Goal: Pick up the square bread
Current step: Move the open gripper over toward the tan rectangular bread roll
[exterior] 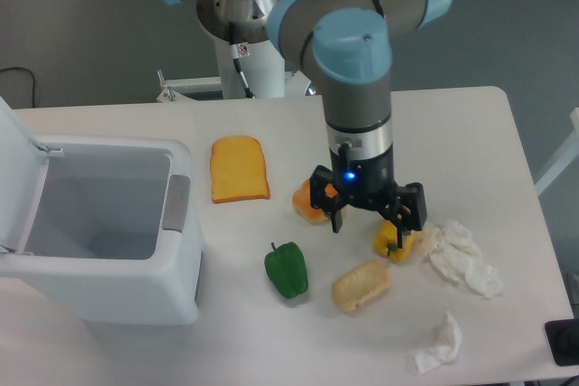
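The square bread is a pale beige, crumbly block lying on the white table near the front, right of the green pepper. My gripper hangs open high above and behind it, fingers pointing down, one finger near the round orange bun and the other in front of the yellow pepper. Nothing sits between the fingers.
A flat orange toast slice lies left of the bun. An open white bin fills the left side. Crumpled white tissues lie right of the yellow pepper, with another tissue near the front edge.
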Action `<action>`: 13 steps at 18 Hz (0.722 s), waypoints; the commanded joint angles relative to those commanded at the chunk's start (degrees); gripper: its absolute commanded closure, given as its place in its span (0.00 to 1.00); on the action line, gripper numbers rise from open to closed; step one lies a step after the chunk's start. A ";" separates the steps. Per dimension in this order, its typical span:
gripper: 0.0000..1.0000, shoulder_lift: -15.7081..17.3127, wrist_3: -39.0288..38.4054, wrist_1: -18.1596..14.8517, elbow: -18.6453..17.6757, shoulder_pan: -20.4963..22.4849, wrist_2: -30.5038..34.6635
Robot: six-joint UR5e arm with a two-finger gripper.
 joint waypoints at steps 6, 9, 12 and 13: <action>0.00 -2.29 3.98 0.09 -0.53 1.67 -0.09; 0.00 -4.04 7.74 0.09 0.00 3.42 -2.36; 0.00 -6.24 13.54 0.00 0.17 5.89 -4.04; 0.00 -6.16 14.60 0.00 0.26 6.59 -4.91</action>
